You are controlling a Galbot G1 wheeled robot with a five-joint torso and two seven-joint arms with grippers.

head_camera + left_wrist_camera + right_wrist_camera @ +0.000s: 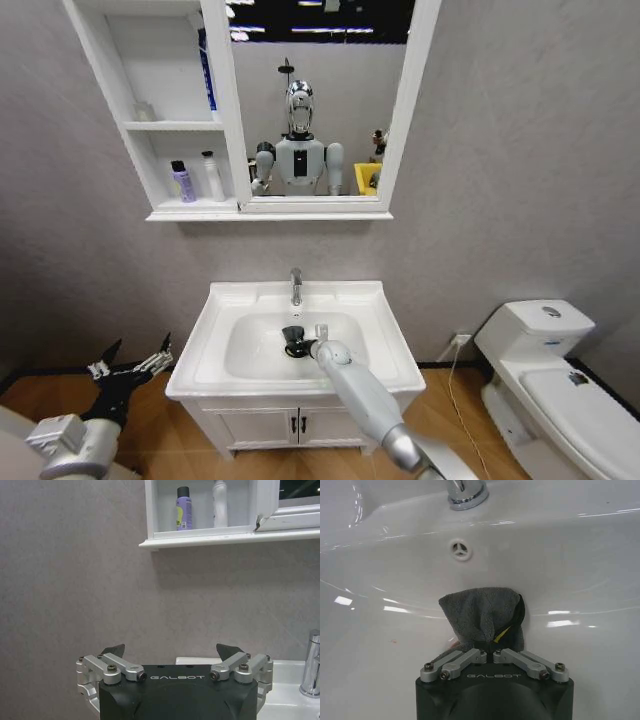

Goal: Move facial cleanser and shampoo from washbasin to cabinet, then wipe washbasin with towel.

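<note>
Wiping step in hand. Right gripper [494,652] down inside the bowl of the washbasin [390,352], clamped on the towel [482,617], a dark grey bunched cloth with a black edge and a small yellow tag; lettering on the tag too small to read. Towel pressed against the bowl's rear slope, just below the overflow hole [460,549] and under the chrome tap [296,286]. Left gripper [170,652] parked low beside the washbasin's left side, fingers spread apart, empty, facing the grey wall. Bottles judged already moved: purple bottle with black cap [183,182] and white bottle [213,176] upright side by side on the lowest shelf of the cabinet [110,60], nothing but the towel seen on the washbasin. Blue item [206,75] standing on the shelf above, unidentified. Purple bottle's label with a yellow-green patch, text illegible. "GALBOT" readable in white on both gripper housings. Next move, as a judgement: sweeping strokes across bowl and rim with steady downward pressure, cloth kept pinched, wrist kept clear of the tap. Small reddish speck [394,641] on the ceramic near the towel. White toilet [560,390] off to the right, not involved.
</note>
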